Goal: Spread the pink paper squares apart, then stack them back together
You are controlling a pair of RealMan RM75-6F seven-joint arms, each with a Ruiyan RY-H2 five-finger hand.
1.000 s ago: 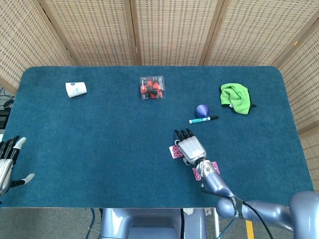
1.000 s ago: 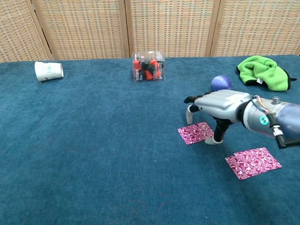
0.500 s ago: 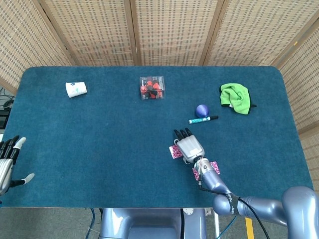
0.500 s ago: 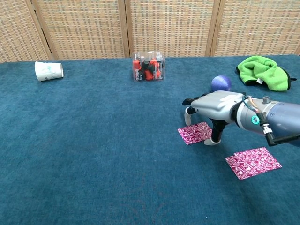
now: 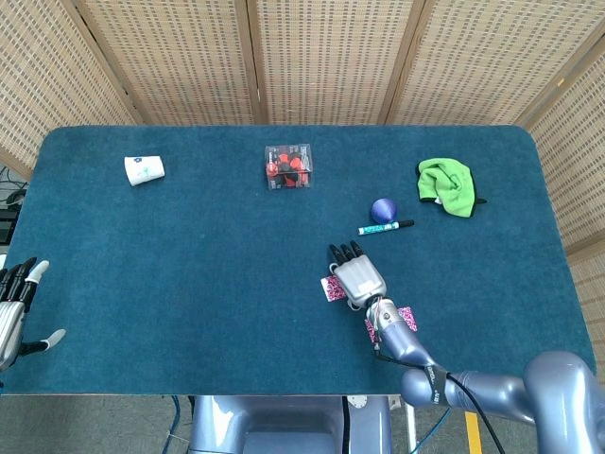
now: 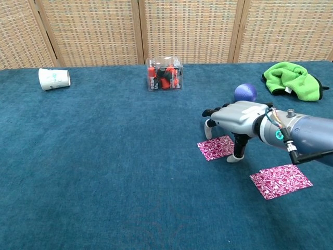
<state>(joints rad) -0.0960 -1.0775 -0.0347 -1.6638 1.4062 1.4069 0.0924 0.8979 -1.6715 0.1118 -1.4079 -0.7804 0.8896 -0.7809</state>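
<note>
Nearest me, two overlapping pink paper squares lie flat on the blue worktop [image 6: 104, 156], towards my right and well clear of the other. Just beyond it my right hand [image 6: 237, 119] stands palm down over the third pink square [image 6: 217, 147], fingers spread and curled down; the thumb tip seems to touch the worktop at that square's right edge and the other fingertips come down past its far edge. It grips nothing that I can see, though I cannot tell whether a fingertip presses the paper. The near squares sit behind the wrist, on my side, so I judge stacking means dragging this sheet back towards me and to the right. My left hand [image 5: 13, 307] rests open at the far left edge, much farther off.
</note>
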